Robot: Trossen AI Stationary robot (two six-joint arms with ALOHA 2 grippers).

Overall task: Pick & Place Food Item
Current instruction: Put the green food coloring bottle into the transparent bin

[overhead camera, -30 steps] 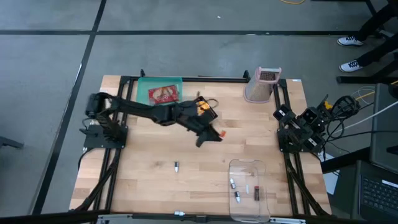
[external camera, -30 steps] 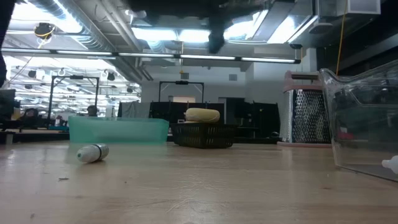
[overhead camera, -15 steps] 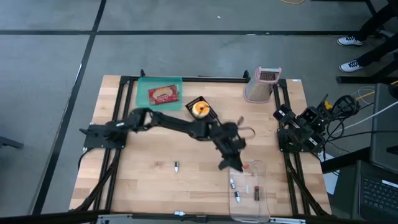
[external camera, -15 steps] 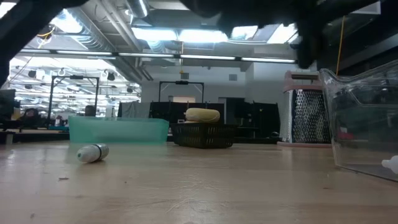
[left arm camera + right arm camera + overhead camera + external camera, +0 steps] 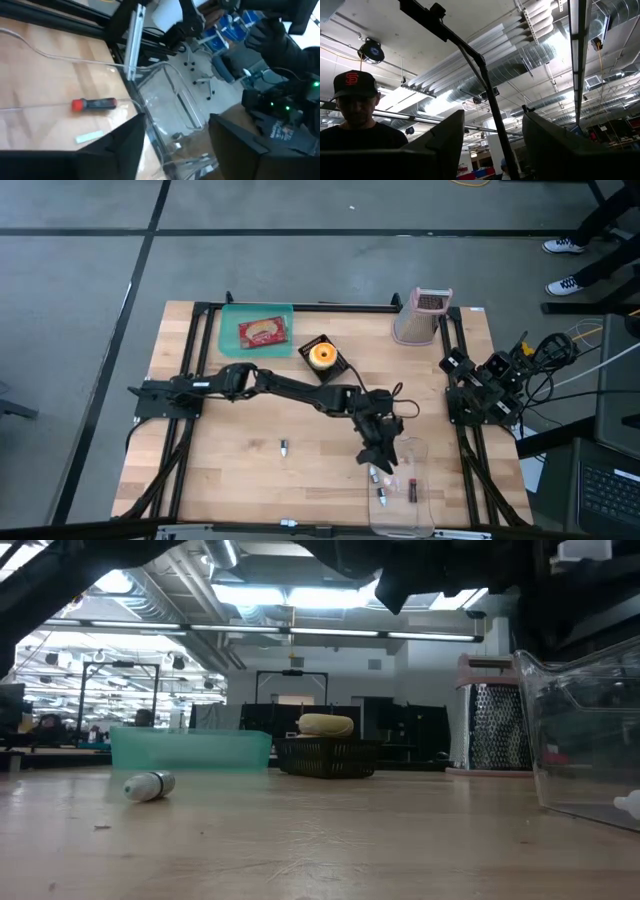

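My left gripper [image 5: 385, 463] [image 5: 177, 125] hangs open over the far left rim of a clear plastic container [image 5: 402, 492] at the table's near right, with nothing between its fingers. Inside the container lie a red-handled tool [image 5: 95, 104] and a pale strip [image 5: 90, 136]. An orange round food item [image 5: 320, 354] sits in a small black basket [image 5: 328, 756]. A red packaged food [image 5: 262, 332] lies in a green tray [image 5: 228, 320] at the far edge. My right gripper [image 5: 492, 130] is open, parked at the right edge, pointing up at the ceiling.
A metal grater [image 5: 418, 317] stands at the far right. A small cylinder [image 5: 283, 446] lies on the bare wood at the near middle. Small parts [image 5: 378, 498] lie in the container. A person in a cap [image 5: 357, 105] shows beyond the table in the right wrist view.
My left arm has stretched from beside the black basket toward the table's near right and come down, so its gripper now hangs over the clear container's rim. The basket, the tray and the right arm have stayed put.
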